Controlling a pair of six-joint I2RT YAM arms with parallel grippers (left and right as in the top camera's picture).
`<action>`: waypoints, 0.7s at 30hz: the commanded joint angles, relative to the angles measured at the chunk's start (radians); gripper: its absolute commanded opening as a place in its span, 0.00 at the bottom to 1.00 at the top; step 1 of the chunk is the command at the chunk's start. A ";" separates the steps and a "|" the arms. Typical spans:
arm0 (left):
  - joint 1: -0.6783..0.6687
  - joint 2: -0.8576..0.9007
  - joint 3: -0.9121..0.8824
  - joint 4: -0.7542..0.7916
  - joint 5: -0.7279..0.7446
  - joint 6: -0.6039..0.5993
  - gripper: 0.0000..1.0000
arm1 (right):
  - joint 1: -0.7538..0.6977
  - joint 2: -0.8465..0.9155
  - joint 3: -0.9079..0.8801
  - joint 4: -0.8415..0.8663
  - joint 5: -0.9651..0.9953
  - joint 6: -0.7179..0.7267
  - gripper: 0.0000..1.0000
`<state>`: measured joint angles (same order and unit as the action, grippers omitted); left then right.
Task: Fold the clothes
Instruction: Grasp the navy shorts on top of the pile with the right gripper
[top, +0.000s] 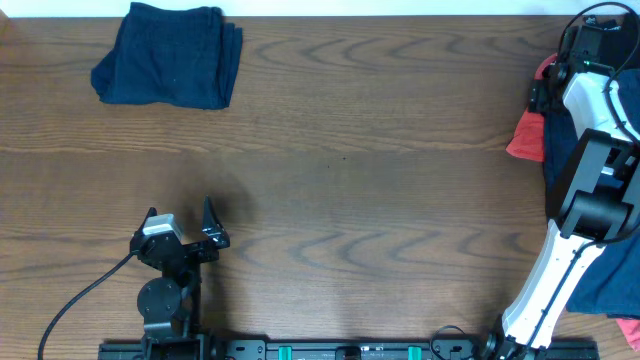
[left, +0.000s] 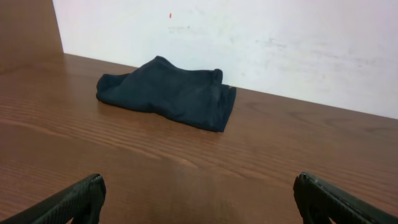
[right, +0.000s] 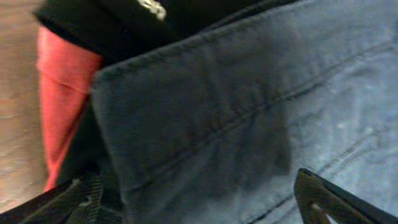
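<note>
A folded dark navy garment (top: 170, 68) lies at the table's far left; it also shows in the left wrist view (left: 171, 92), against the white wall. My left gripper (top: 185, 228) is open and empty near the front left, well short of that garment (left: 199, 202). My right gripper (top: 562, 62) is at the far right edge over a pile of clothes with a red piece (top: 527, 138). In the right wrist view its fingers are spread wide (right: 193, 199) right above blue-grey denim (right: 249, 118), next to red cloth (right: 62, 93) and a black garment (right: 124, 18). Nothing is held.
More dark blue cloth (top: 610, 280) hangs at the right front edge under the right arm. The brown wooden table (top: 350, 150) spans the view. A black cable (top: 80, 300) runs from the left gripper. A white wall (left: 280, 37) stands behind the table.
</note>
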<state>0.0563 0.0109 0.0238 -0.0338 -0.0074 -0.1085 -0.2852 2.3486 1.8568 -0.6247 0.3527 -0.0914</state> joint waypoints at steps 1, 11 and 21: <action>0.003 -0.007 -0.020 -0.037 -0.024 -0.009 0.98 | -0.002 0.010 -0.004 0.004 -0.079 -0.001 0.97; 0.003 -0.007 -0.020 -0.037 -0.024 -0.009 0.98 | -0.005 0.010 -0.004 0.000 -0.013 -0.001 0.73; 0.003 -0.007 -0.020 -0.037 -0.023 -0.009 0.98 | -0.006 0.010 -0.008 -0.006 -0.013 0.000 0.52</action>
<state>0.0563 0.0109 0.0238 -0.0338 -0.0074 -0.1085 -0.2867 2.3489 1.8565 -0.6296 0.3290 -0.0944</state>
